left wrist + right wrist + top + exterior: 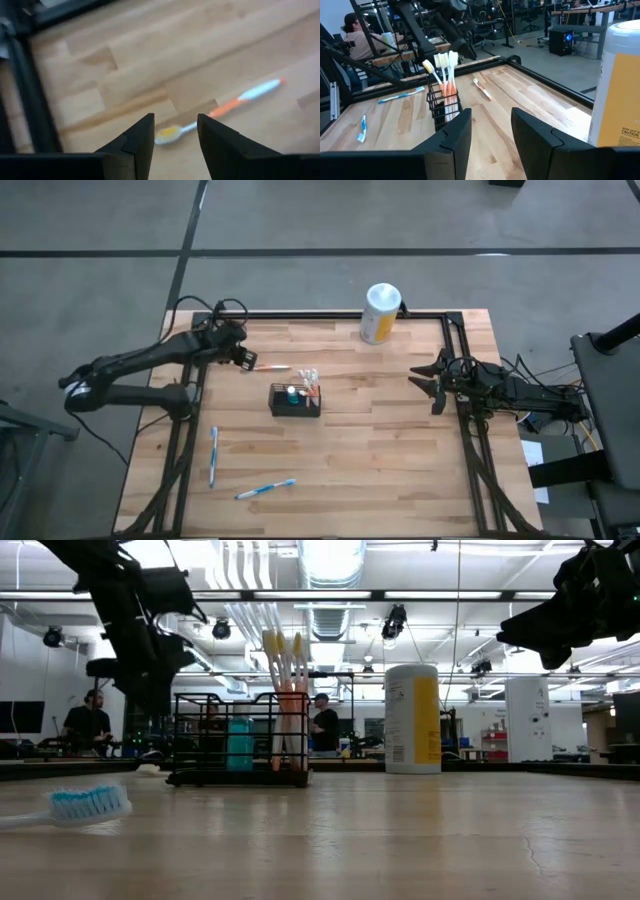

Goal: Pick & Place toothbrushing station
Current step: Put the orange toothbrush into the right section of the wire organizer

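Hovering open left hand (247, 360) just beside orange toothbrush (272, 368) (flat on table), mesh basket (295, 400) nearby; right hand (428, 383) open, well apart.

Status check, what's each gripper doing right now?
Left gripper open above orange-handled toothbrush. Right gripper open, waiting at right edge. Small black wire-mesh basket mid-table, untouched. Nothing blocking.

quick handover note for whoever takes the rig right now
Left gripper: open, empty, poised over the head end of the orange toothbrush lying beside the basket.
Right gripper: open, empty, waiting at the table's right edge.
Toothbrushing station: mid-table, with orange-handled brushes standing in it.
Left to do: the orange toothbrush, plus two blue toothbrushes loose near the front-left.
The canister stands at the far edge.
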You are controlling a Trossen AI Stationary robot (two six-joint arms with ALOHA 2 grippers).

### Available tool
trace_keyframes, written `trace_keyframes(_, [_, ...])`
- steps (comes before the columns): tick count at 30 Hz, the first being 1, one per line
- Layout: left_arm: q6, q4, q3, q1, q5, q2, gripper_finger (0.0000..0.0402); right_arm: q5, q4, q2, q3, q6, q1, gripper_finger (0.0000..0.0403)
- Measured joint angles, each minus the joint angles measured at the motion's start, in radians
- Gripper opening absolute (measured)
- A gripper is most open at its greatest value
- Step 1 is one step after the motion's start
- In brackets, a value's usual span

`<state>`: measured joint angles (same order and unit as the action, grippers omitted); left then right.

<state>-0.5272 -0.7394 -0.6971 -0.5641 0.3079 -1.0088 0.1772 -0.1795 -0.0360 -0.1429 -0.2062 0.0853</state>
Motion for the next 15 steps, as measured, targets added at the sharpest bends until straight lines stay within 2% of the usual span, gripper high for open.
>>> trace_keyframes(3, [0.013,0.002,0.000,-0.012,-0.063,-0.048,0.0154,0.000,0.000,0.000,0.000,0.000,0.000,0.0132])
trace_keyframes(7, [0.103,0.013,0.000,-0.012,-0.111,-0.094,0.0153,0.000,0.000,0.000,0.000,0.000,0.000,0.0132])
trace_keyframes(15, [0.124,0.022,0.025,-0.026,-0.090,-0.134,0.0154,0.000,0.000,0.000,0.000,0.000,0.000,0.0132])
